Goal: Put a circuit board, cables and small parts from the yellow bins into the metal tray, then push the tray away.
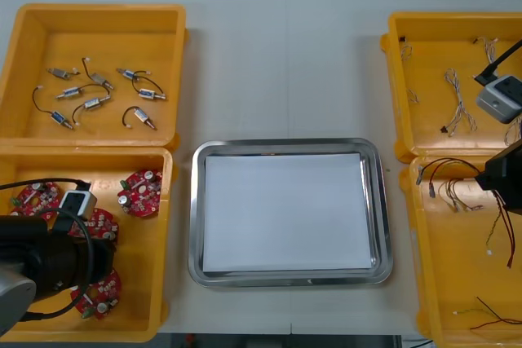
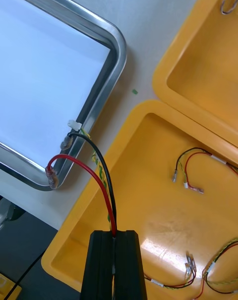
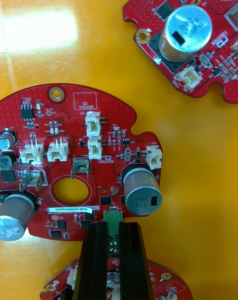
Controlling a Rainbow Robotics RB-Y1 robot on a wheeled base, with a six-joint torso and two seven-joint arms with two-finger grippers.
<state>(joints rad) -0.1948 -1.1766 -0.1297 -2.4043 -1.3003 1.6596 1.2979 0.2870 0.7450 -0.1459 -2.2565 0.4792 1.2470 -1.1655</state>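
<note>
Right gripper (image 2: 117, 238) pinching cable (image 2: 110, 211) (left gripper (image 3: 113, 240), round board (image 3: 74, 131))

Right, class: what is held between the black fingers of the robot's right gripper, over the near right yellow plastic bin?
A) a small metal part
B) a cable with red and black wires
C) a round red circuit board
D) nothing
B: the right wrist view shows the right gripper shut on a cable with red and black wires that rises from it, while the left gripper grips a round red circuit board.
</note>
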